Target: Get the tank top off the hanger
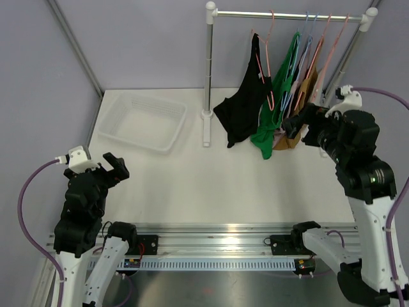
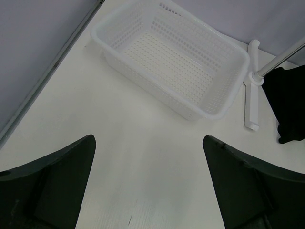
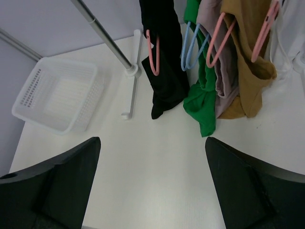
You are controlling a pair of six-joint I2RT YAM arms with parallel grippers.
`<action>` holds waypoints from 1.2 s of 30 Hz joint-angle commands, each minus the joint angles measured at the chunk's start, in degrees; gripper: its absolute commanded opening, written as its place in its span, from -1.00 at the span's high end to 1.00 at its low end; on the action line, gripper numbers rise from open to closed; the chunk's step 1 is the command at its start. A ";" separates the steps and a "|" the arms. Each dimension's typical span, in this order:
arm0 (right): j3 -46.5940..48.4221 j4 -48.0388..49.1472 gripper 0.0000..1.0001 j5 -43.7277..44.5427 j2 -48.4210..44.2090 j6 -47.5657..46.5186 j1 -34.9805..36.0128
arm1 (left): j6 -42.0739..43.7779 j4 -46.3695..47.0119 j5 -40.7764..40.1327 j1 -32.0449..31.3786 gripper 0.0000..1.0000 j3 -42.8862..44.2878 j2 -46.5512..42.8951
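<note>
Both pairs of jaws gape empty; the limp, light black tank top (image 1: 246, 109) should pinch best at its strap.

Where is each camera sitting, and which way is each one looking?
Top camera: above and behind the arms, looking down at the table, basket and clothes rack; both arms show, with the left gripper and right gripper open.
Left wrist camera: on the left arm, looking ahead and down at the basket; its two dark fingers show.
Right wrist camera: on the right arm, looking at the black tank top and its neighbours; its fingers show.
Shared: both wrist views see the basket, rack and black tank top.
</note>
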 commanded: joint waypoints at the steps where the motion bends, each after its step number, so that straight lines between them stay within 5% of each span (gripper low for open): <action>1: 8.35 5.14 -0.98 -4.18 9.42 -2.25 0.31 | 1.05 3.42 1.55 -0.22 -0.98 -0.18 0.16; 19: 47.11 -0.22 -0.31 -2.78 48.63 -12.28 0.31 | 1.31 4.04 4.71 -0.22 -0.98 -0.45 0.96; 27: 59.25 -3.03 -0.19 -4.19 59.29 -15.26 0.49 | 1.40 4.30 5.77 -0.22 -0.98 -0.62 0.87; 36: 64.17 -3.74 0.69 -1.55 65.27 -16.85 1.28 | 1.57 4.56 6.82 -0.22 -0.98 -0.71 1.13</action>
